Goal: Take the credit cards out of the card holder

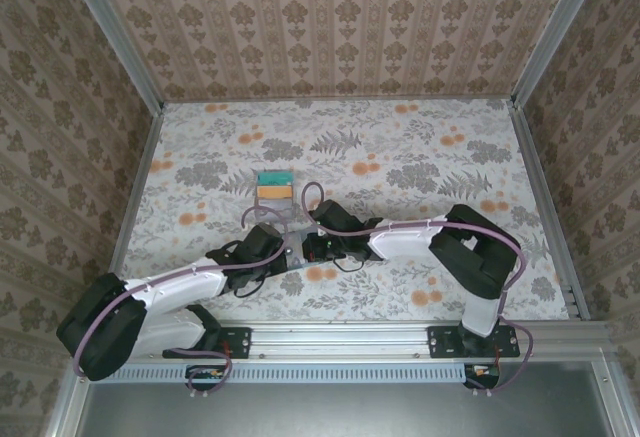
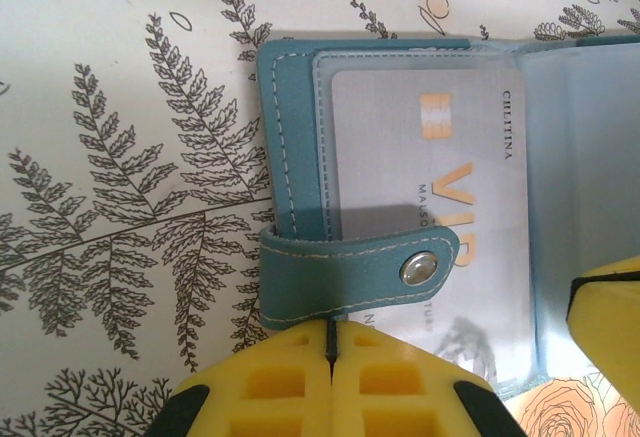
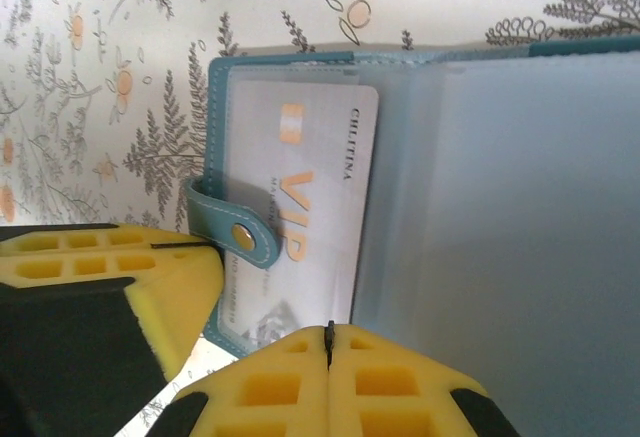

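Observation:
The card holder (image 2: 300, 137) lies open on the floral table, dark teal outside with pale clear sleeves (image 3: 500, 207). A silver VIP card (image 2: 400, 147) sits in its left sleeve, and the snap strap (image 2: 360, 267) is folded over it. My left gripper (image 2: 330, 329) is shut, its tips against the holder's left edge by the strap. My right gripper (image 3: 328, 329) is shut too, its tips on the near end of the silver card (image 3: 310, 207). In the top view both grippers meet over the holder (image 1: 287, 225). Beyond it lie a teal credit card (image 1: 272, 178) and an orange one (image 1: 273, 192).
The table (image 1: 420, 157) carries a floral cloth and is walled by patterned panels on three sides. The left gripper's yellow finger (image 3: 110, 277) shows close beside the strap in the right wrist view. The right gripper's finger (image 2: 610, 302) sits at the holder's right.

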`<state>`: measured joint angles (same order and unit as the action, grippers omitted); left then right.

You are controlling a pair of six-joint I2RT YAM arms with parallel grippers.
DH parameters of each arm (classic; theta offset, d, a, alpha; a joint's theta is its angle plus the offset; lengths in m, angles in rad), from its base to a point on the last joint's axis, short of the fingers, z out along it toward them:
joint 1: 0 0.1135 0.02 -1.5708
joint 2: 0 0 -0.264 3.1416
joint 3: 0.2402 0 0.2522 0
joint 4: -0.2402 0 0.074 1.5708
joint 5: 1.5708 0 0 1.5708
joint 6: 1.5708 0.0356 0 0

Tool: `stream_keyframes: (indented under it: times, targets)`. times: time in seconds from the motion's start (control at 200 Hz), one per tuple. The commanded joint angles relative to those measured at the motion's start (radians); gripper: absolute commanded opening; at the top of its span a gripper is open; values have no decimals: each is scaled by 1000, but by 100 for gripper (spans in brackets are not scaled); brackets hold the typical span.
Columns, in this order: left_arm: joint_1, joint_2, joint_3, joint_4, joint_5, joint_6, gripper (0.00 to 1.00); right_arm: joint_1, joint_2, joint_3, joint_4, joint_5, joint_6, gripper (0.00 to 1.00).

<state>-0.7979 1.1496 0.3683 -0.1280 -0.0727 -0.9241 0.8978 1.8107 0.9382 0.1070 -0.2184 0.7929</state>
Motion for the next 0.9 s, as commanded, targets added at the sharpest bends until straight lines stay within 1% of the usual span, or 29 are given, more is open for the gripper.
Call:
stream_keyframes:
  times: [0.0, 0.06, 0.16, 0.195, 0.315, 0.495, 0.66, 0.705, 0.895]
  targets:
    - [-1, 13, -25, -78, -3, -12, 0, -7, -33, -15, 13, -12, 11, 0]
    - [-1, 8, -18, -82, 0, -3, 0, -9, -27, -13, 8, -10, 6, 0]
    - [-4, -6, -3, -95, 7, 21, 5, -8, -19, 0, -30, 22, -19, 1]
    - [-5, -10, 8, -108, 3, 27, 5, -10, -22, 0, -41, 36, -27, 3]
    - [-15, -19, 40, -147, -12, 52, 5, -12, -44, -1, -83, 85, -63, 5]
    - [-31, 12, 69, -153, -12, 74, 5, -23, -84, -15, -130, 150, -101, 8]
    - [-49, 65, 101, -144, -13, 88, 8, -33, -44, -27, -104, 117, -91, 8]
    - [-52, 81, 110, -141, -12, 91, 10, -33, -30, -33, -87, 103, -81, 8]
    - [-57, 114, 130, -136, -7, 97, 15, -29, -12, -44, -56, 86, -60, 7]
